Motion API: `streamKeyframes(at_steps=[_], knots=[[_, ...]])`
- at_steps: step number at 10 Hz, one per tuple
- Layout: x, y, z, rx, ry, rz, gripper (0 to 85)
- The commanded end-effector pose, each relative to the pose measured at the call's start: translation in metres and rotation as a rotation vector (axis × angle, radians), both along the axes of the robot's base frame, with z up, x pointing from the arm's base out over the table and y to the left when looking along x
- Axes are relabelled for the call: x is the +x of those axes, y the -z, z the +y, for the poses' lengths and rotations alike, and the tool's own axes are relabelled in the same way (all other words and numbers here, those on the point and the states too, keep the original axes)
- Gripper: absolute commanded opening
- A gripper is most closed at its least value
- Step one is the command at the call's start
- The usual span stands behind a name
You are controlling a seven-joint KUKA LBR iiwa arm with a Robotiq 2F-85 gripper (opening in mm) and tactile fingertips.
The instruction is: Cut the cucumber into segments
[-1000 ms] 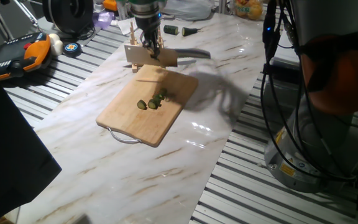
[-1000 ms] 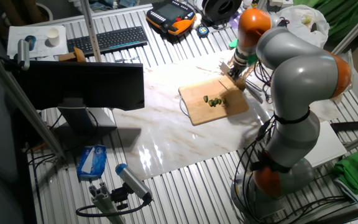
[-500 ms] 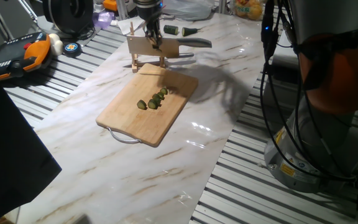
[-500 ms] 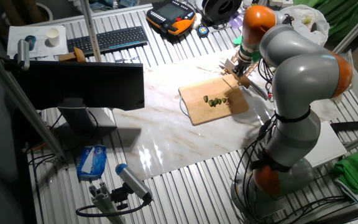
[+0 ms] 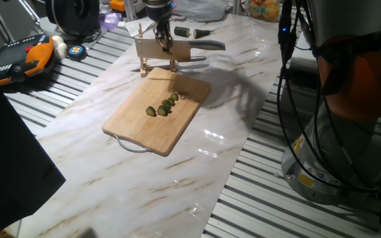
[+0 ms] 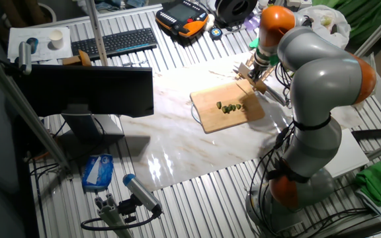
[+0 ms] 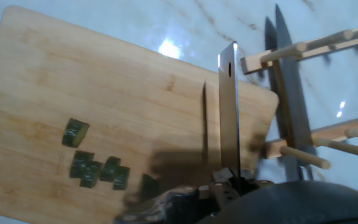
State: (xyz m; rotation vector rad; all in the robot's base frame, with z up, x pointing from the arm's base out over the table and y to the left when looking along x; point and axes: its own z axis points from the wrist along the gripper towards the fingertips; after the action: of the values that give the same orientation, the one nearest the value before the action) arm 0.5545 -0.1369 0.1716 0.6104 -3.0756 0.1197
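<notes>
Holding the knife clamped in our gripper above the board's far edge, we see the segments near its middle, edges free.

The bench looks like polished white marble with brown veins, glossy enough to throw back bright lamp spots. On either side of it lie ribbed strips of pale metal, dull in sheen. The cutting board is light bamboo with fine straight grain, smooth and matt; a thin wire handle of bright metal sits at its end. The knife blade is flat steel, satin-finished, with a narrow slot near its tip. The rack beside it is made of plain, unvarnished wooden dowels. The segments have dark green skin, slightly shiny, and paler cut faces. The arm's shell is smooth grey plastic with glossy orange joints.
</notes>
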Motion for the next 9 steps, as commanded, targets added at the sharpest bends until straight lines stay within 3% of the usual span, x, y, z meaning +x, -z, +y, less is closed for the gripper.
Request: streamKeyframes(at_steps=[1,2,3,4,9], knots=[[0.0000,0.0000,-0.0001,0.000,-0.001,0.003,0.7],[0.0000,0.0000,-0.0001,-0.012,-0.027,-0.004,0.7],[0.0000,0.0000,-0.0001,0.002,-0.038,0.003,0.7],[0.0000,0.0000,-0.0001,-0.020,-0.059,-0.006,0.7],[-0.0028,0.0020,0.0058,0.005,-0.058,0.010,0.7]])
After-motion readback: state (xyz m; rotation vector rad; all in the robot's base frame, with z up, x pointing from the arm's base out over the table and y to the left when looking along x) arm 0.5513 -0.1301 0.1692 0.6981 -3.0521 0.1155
